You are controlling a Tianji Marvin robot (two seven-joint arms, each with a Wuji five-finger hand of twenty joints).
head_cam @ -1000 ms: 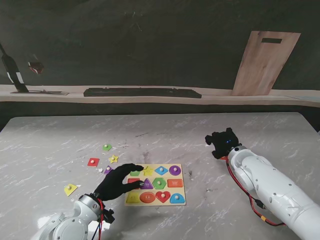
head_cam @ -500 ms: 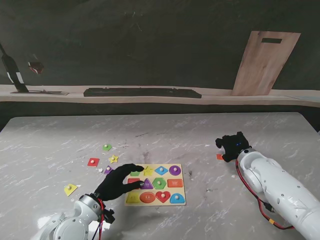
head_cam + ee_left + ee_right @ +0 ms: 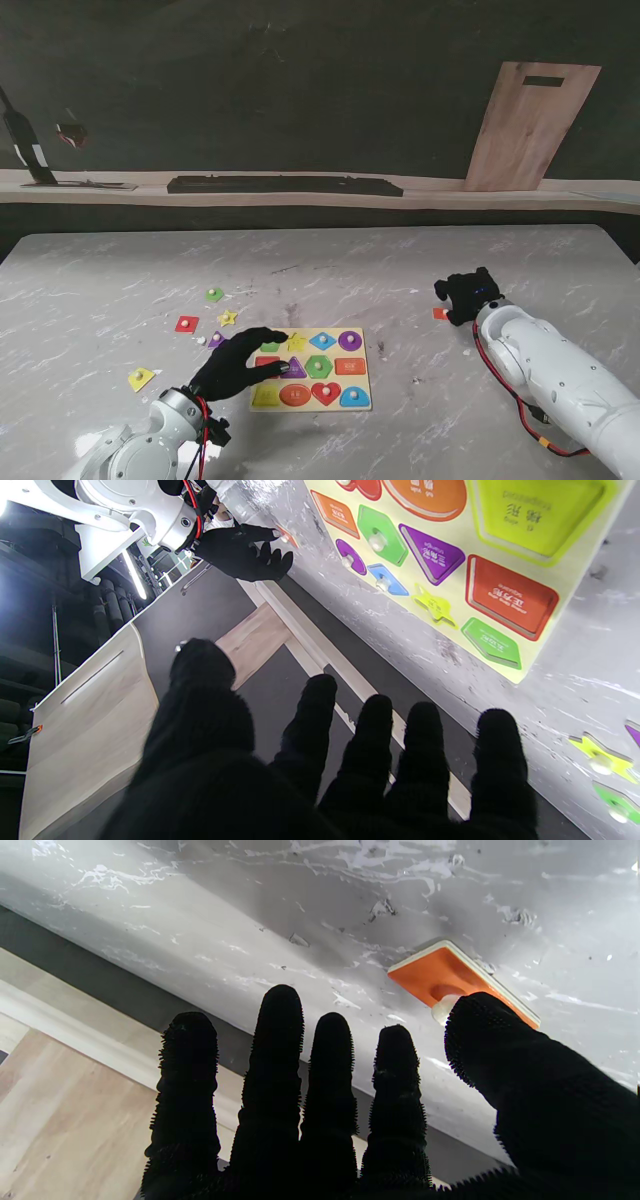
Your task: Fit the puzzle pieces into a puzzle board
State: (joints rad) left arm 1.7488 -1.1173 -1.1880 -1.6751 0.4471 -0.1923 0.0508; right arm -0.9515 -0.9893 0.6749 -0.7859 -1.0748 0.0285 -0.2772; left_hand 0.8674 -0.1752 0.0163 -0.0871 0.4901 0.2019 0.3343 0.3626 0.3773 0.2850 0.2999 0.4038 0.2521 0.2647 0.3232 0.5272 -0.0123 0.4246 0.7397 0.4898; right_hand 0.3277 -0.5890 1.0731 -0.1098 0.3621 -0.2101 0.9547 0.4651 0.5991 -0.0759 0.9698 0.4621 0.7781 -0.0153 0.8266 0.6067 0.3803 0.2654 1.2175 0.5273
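Note:
The puzzle board (image 3: 362,372) lies on the marble table in front of me, some of its slots filled with coloured pieces. My left hand (image 3: 238,362), in a black glove, hovers over the board's left edge with fingers spread and nothing in it. In the left wrist view the left hand (image 3: 325,760) points along the board (image 3: 565,560). My right hand (image 3: 468,293) sits open to the right of the board. An orange rectangular piece (image 3: 439,313) lies flat on the table by its thumb. The right wrist view shows that orange piece (image 3: 440,975), its white knob just off my thumb tip.
Loose pieces lie left of the board: a green one (image 3: 214,295), a red square (image 3: 187,323), a yellow star (image 3: 228,318), a purple one (image 3: 216,340) and a yellow one (image 3: 141,378). A wooden panel (image 3: 530,125) leans on the back wall.
My right hand has shifted right, uncovering the orange piece lying on the table beside it. Over the last half second it barely moved. The left hand stays where it was.

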